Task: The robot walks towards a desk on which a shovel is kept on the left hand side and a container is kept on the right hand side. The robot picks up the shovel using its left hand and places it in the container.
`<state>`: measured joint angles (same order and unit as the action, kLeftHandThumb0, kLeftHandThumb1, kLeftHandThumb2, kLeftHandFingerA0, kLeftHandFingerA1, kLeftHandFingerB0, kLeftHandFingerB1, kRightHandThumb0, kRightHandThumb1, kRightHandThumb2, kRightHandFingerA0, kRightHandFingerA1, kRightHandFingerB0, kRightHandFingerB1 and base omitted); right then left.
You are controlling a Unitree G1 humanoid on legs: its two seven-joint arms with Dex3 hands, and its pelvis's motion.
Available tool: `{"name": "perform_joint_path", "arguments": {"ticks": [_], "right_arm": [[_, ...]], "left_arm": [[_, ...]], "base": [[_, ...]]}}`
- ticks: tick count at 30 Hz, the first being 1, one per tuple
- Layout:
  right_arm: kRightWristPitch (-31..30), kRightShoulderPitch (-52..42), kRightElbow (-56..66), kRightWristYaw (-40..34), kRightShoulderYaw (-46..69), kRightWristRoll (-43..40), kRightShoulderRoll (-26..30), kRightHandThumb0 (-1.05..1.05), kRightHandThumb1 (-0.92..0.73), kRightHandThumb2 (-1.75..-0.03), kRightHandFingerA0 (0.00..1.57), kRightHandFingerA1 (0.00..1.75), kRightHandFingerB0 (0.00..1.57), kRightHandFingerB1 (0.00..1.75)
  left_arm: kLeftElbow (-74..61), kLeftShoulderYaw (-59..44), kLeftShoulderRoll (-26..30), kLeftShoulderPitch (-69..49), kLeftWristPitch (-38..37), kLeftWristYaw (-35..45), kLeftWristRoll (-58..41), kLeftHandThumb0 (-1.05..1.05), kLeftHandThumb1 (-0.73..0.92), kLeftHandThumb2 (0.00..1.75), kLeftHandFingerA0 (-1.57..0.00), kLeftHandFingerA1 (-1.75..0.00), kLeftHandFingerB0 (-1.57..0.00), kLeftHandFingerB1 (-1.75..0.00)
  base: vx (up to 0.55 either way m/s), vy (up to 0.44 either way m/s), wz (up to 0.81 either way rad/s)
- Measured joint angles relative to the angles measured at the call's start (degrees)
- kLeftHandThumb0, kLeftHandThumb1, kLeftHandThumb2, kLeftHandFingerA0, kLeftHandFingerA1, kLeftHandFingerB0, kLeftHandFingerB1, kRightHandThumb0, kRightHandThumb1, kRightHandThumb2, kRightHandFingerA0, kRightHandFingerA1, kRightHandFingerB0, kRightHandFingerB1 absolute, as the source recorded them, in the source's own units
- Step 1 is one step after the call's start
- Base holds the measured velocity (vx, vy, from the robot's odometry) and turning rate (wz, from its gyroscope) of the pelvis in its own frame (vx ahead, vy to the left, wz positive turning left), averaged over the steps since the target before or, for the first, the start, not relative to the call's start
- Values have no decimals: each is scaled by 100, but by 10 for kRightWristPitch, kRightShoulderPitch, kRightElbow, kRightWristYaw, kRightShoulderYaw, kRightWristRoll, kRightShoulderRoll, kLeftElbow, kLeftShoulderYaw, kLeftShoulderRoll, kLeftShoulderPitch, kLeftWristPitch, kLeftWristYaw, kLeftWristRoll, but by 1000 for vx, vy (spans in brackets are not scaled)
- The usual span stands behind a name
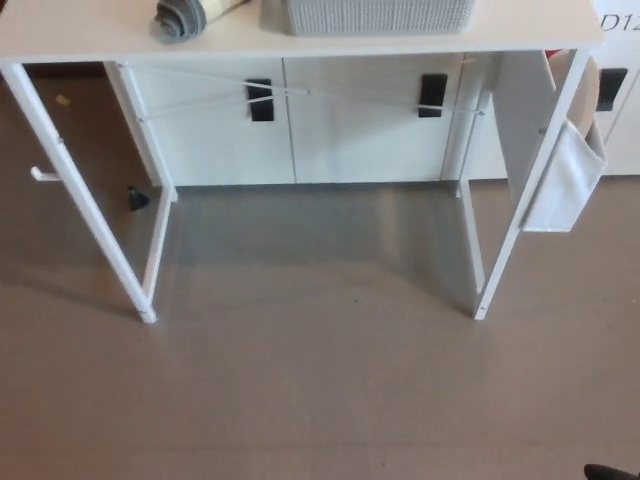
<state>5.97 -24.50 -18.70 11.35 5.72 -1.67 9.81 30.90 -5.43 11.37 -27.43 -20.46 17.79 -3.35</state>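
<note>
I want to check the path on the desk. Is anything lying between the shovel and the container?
In the head view, only bare white desk top shows between the shovel and the grey container. The picture's top edge cuts both off.

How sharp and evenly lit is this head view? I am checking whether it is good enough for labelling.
Head view: soft and slightly hazy, with no strong motion smear; the white desk top looks bright and nearly washed out; a faint shadow lies on the floor beneath it; the grey container and the shovel are cropped by the top edge.
</note>
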Motion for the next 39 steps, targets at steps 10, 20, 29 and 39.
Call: {"name": "perform_joint_path", "arguments": {"ticks": [10, 20, 29, 39], "right_arm": [[0, -23, 9, 1, 1, -2, -7, -41, -69, -61, 50, 50, 36, 42], [7, -38, -11, 0, 12, -5, -10, -41, -69, -61, 50, 50, 36, 42], [15, -41, -25, -1, 17, -7, -10, -41, -69, -61, 50, 50, 36, 42], [21, -45, -25, -1, 19, -9, -17, -41, -69, -61, 50, 50, 36, 42]], "left_arm": [[-1, -9, 0, 1, 2, 2, -6, -65, 83, 65, -35, -32, -24, -29], [-3, -3, -3, 0, 6, 6, -8, -65, 83, 65, -35, -32, -24, -29], [-3, -1, -2, -6, 8, 9, -8, -65, 83, 65, -35, -32, -24, -29], [-6, 0, 5, 9, 14, 10, -8, -65, 83, 65, -35, -32, -24, -29]], "base": [[246, 106, 0], [252, -232, 23], [240, -14, -9], [279, 211, -16]]}}
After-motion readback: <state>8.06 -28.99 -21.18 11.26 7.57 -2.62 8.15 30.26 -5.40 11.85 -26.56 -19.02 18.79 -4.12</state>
